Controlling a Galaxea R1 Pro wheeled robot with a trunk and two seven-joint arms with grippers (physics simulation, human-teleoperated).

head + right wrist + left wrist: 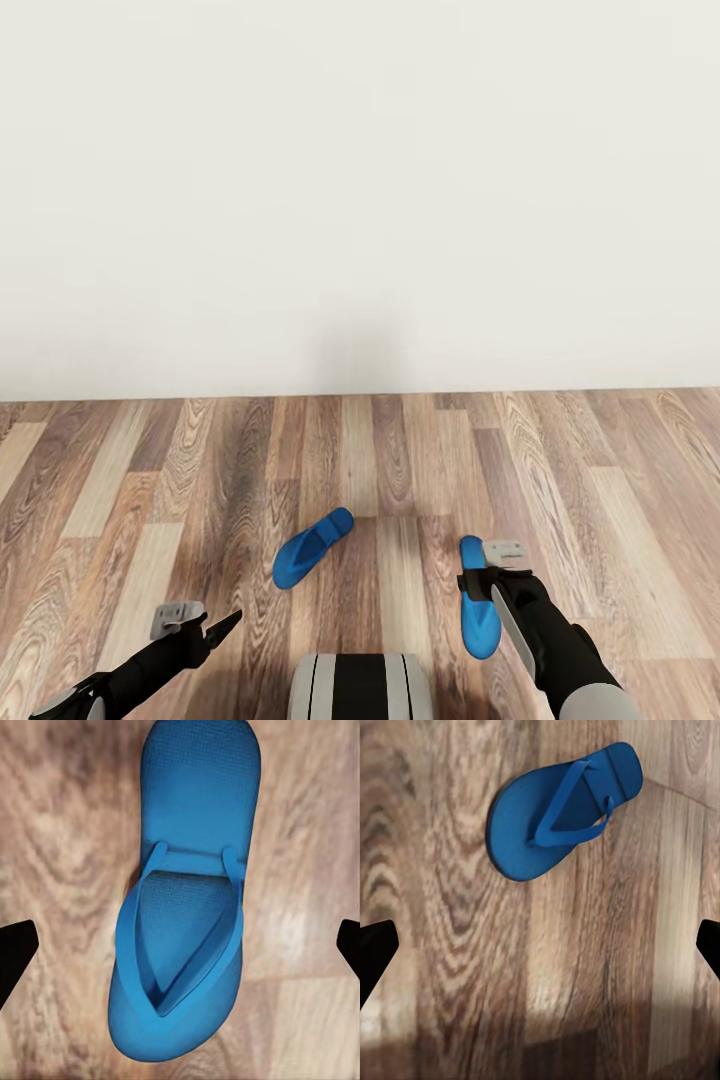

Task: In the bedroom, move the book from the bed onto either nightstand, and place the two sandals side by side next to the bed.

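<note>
Two bright blue sandals lie on the wood plank floor. One sandal (311, 547) (562, 810) rests at a slant near the middle, ahead and to the right of my left gripper (205, 625) (540, 949), which hangs open above bare planks. The other sandal (476, 612) (187, 892) lies lengthwise at the right. My right gripper (490, 580) hovers open directly over it, one fingertip (15, 952) at each side and the thong strap between them. The book, the bed and the nightstand are out of view.
A plain white wall (360, 200) stands close ahead and meets the floor (150, 480) along a straight line. My own base (360, 685) shows at the bottom centre, between the two arms.
</note>
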